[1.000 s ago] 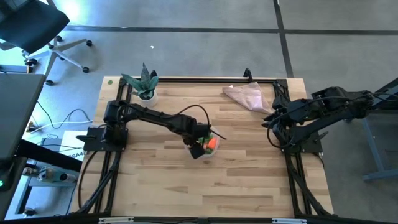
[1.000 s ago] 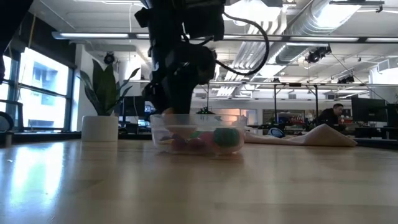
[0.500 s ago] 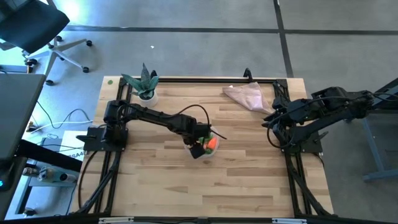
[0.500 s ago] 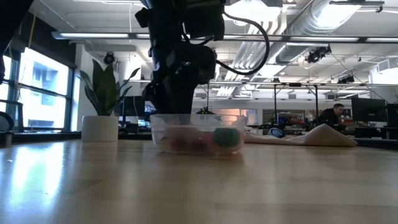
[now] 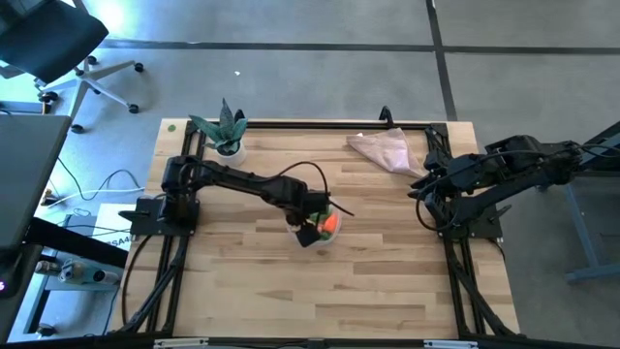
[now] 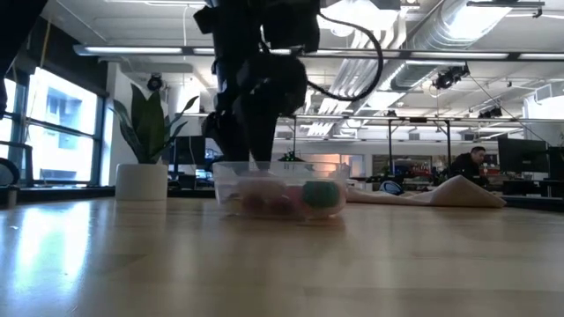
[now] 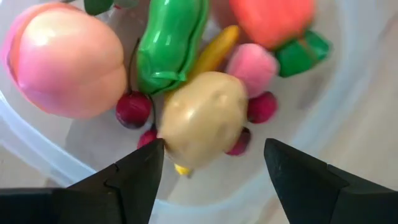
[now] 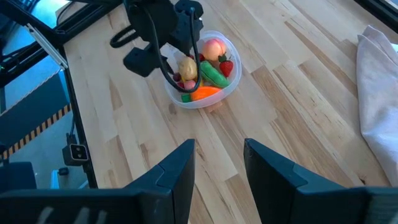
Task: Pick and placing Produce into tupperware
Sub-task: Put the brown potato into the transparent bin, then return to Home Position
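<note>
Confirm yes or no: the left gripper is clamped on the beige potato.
No. The left gripper stands open, its fingers apart from the potato lying in the tupperware.

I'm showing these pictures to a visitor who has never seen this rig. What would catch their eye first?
Probably the clear tupperware near the table's middle, packed with bright toy produce: a beige potato, a green pod and a peach-pink round piece. The left gripper hangs directly over it, fingers open either side of the potato. The right gripper waits open at the table's right side, near a pinkish cloth.
</note>
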`<state>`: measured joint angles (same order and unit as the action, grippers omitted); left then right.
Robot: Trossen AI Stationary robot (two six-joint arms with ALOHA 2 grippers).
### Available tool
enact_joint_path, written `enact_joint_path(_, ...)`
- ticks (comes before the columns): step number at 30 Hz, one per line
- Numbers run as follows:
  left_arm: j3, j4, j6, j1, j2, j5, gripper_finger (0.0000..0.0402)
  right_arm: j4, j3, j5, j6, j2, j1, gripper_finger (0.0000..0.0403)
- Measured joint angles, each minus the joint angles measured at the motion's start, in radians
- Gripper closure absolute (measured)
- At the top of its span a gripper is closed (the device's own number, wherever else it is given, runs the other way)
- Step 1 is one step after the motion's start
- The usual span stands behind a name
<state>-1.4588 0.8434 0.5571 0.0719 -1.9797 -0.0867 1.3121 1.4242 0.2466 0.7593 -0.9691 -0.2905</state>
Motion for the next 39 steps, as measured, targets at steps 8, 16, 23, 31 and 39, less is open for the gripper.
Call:
enact_joint_path(8, -0.247, 0.241, -0.006, 0.0, 0.001, 0.028, 0.0151, 0.0, 0.0, 0.0, 0.0, 0.0, 0.0, 0.0272)
enact_joint_path(16, -0.559, 0.513, -0.065, 0.0, 0.001, 0.178, 0.0183, 0.0, 0.0, 0.0, 0.0, 0.0, 0.0, 0.0272)
enact_joint_path(23, -0.723, 0.638, -0.123, -0.009, 0.112, 0.356, 0.0257, 0.0, 0.0, 0.0, 0.0, 0.0, 0.0, 0.0272)
enact_joint_path(31, -0.441, 0.376, -0.176, -0.065, 0.444, 0.402, 0.0351, 0.0, 0.0, 0.0, 0.0, 0.0, 0.0, 0.0272)
enact_joint_path(39, 0.171, -0.197, -0.233, -0.084, 0.915, 0.275, 0.0393, 0.0, 0.0, 0.0, 0.0, 0.0, 0.0, 0.0272)
